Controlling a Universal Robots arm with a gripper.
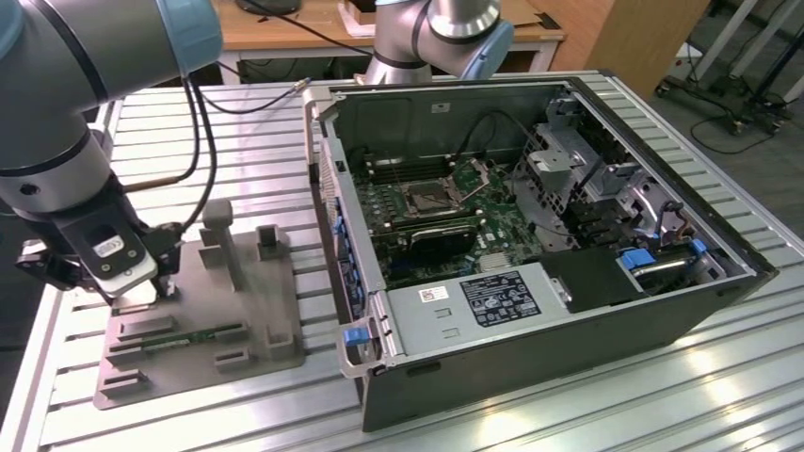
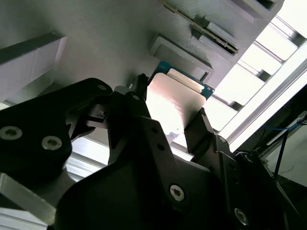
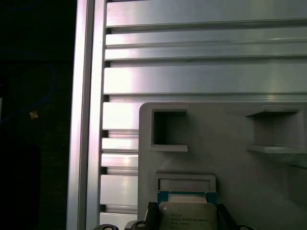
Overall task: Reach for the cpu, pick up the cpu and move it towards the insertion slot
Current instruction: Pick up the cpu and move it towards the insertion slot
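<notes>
We locate the claw (image 1: 132, 287) at the exterior view's left, low over the grey holder (image 1: 258, 311) that rests on the slotted metal surface (image 1: 603, 414). In both wrist views the claw is clenched on the cpu (image 2: 175, 108), with one of its dark fingers (image 2: 204, 127) against each of two opposite edges. The pale metal top of the cpu faces the second wrist view. In the first wrist view the cpu sits between the fingers, just beside a shallow rectangular recess (image 3: 186, 184) of the holder. The insertion slot (image 1: 427, 196) lies well apart from the claw, on the green circuit board (image 1: 496, 202) inside the open computer case (image 1: 566, 348) at the exterior view's right. Its dark centre is exposed.
</notes>
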